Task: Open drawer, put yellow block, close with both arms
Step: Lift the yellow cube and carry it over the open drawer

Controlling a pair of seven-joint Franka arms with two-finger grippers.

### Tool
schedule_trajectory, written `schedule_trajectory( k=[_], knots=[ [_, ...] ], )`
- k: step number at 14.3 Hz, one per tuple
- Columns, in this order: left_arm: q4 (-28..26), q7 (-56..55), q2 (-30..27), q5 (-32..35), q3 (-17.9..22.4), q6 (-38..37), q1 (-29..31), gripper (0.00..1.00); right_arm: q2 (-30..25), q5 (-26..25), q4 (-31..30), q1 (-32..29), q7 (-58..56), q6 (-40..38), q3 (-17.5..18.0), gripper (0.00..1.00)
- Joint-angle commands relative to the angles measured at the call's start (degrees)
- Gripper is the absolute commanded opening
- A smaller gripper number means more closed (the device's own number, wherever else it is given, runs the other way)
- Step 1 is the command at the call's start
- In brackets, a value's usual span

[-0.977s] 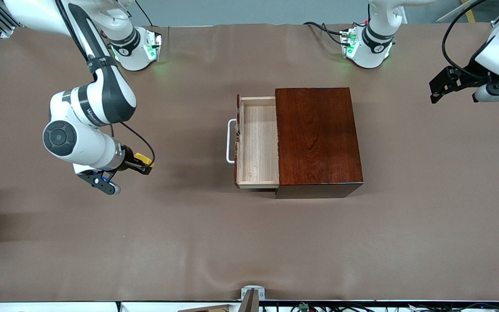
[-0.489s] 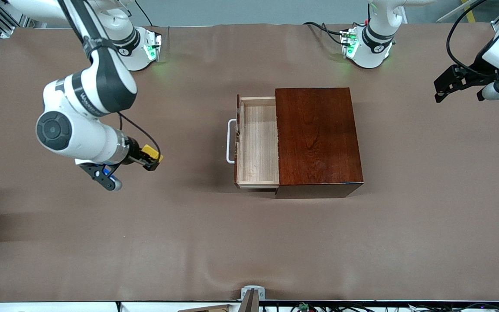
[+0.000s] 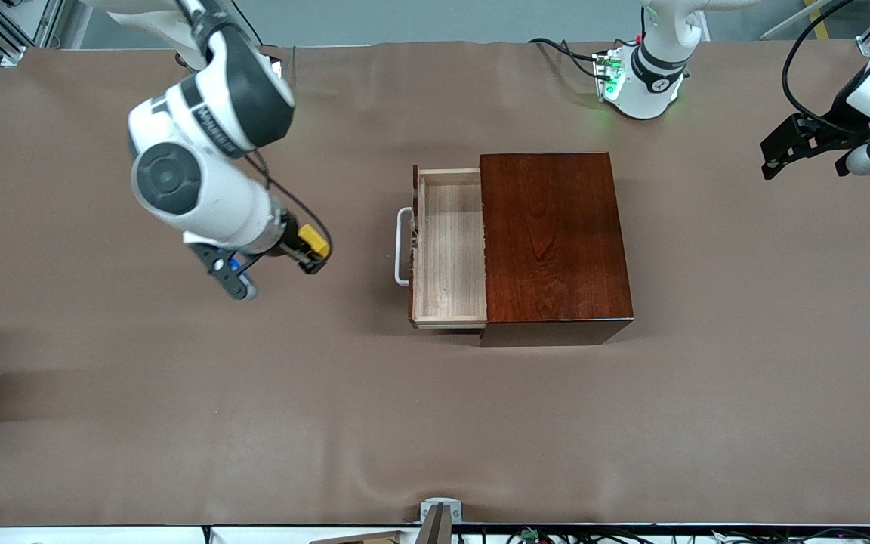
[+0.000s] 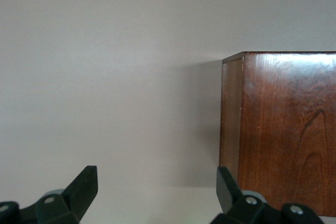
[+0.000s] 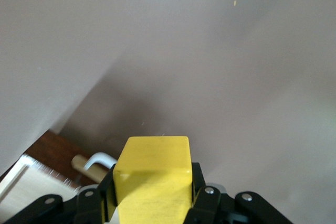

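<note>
The mahogany box [image 3: 556, 242] stands mid-table with its drawer [image 3: 450, 249] pulled out toward the right arm's end, light wood lining bare, white loop handle [image 3: 402, 246] in front. My right gripper [image 3: 313, 255] is shut on the yellow block [image 3: 314, 243] and hangs over the table in front of the drawer. In the right wrist view the yellow block [image 5: 152, 174] sits between the fingers, with the handle [image 5: 97, 161] past it. My left gripper [image 3: 778, 147] is open over the left arm's end of the table; its wrist view shows the box [image 4: 283, 135].
The brown table cover [image 3: 178, 423] spreads around the box. The two arm bases stand along the edge farthest from the front camera, the left arm's base [image 3: 643, 75] lit green. A small metal bracket [image 3: 439, 514] sits at the table's nearest edge.
My right arm has lifted and carried the yellow block toward the drawer, away from the right arm's end. The left gripper has drifted slightly. The drawer has not moved.
</note>
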Motion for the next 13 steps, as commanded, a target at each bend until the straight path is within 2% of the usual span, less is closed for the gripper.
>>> schedule_trajectory(
  k=[1, 4, 6, 10, 13],
  knots=[
    [0.2, 0.2, -0.6, -1.2, -0.5, -0.7, 0.9, 1.0, -0.8, 1.7, 2.1, 1.7, 5.4, -1.7, -0.5, 0.0],
    [0.2, 0.2, -0.6, -1.2, -0.5, -0.7, 0.8, 1.0, -0.8, 2.2, 2.9, 3.4, 11.3, -2.2, -0.4, 0.0],
    [0.2, 0.2, -0.6, -1.2, -0.6, -0.7, 0.9, 1.0, -0.5, 4.7, 5.7, 4.3, 14.6, -2.2, -0.6, 0.0],
    [0.2, 0.1, -0.6, -1.2, -0.8, -0.7, 0.8, 1.0, 0.1, 5.6, 5.9, 5.5, 18.3, -1.4, -0.7, 0.0],
    [0.2, 0.1, -0.6, -1.2, -0.9, -0.7, 0.9, 1.0, 1.5, 5.8, 6.1, 7.2, 22.9, 4.0, -0.7, 0.0]
  ],
)
